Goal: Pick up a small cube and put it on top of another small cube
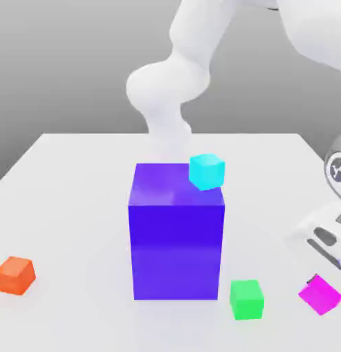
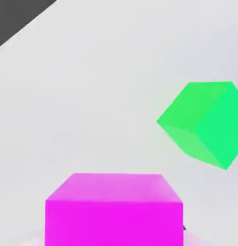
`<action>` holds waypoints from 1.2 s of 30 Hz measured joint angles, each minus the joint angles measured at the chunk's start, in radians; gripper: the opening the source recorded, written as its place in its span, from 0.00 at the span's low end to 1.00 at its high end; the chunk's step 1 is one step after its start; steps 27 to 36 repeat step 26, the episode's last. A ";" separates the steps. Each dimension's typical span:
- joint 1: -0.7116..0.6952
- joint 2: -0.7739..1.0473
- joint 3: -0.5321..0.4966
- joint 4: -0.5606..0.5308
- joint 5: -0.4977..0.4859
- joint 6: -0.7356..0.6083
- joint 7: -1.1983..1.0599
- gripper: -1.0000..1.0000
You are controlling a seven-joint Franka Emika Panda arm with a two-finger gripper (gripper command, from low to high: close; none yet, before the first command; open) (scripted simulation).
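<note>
The small magenta cube (image 1: 320, 294) is at the front of the exterior view's right, tilted just over the white table (image 1: 77, 206). My gripper (image 1: 315, 280) comes down on it from above and is shut on it. In the hand view the magenta cube (image 2: 113, 209) sits close up between the fingers. A small green cube (image 1: 247, 299) lies on the table a short way toward the exterior view's left of it, and the hand view has this green cube (image 2: 205, 122) just beyond the magenta one.
A tall blue-purple block (image 1: 176, 237) stands mid-table. A cyan cube (image 1: 207, 170) is at its top far right corner; I cannot tell whether it rests on the block. An orange cube (image 1: 15, 275) lies front left. The arm's white links (image 1: 166, 89) rise behind the block.
</note>
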 joint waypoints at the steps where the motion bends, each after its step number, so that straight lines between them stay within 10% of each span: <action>1: 0.011 -0.017 -0.014 -0.032 0.005 0.027 0.050 0.00; 14: 0.157 -0.329 -0.232 -0.450 -0.075 0.423 0.771 0.00; 19: 0.157 -0.329 -0.232 -0.450 -0.079 0.428 0.774 0.00; 22: 0.160 -0.274 -0.222 -0.549 0.109 0.650 0.813 0.00; 23: 0.131 -0.245 -0.183 -0.554 0.167 0.686 0.788 1.00; 36: 0.131 -0.245 -0.183 -0.554 0.167 0.687 0.788 1.00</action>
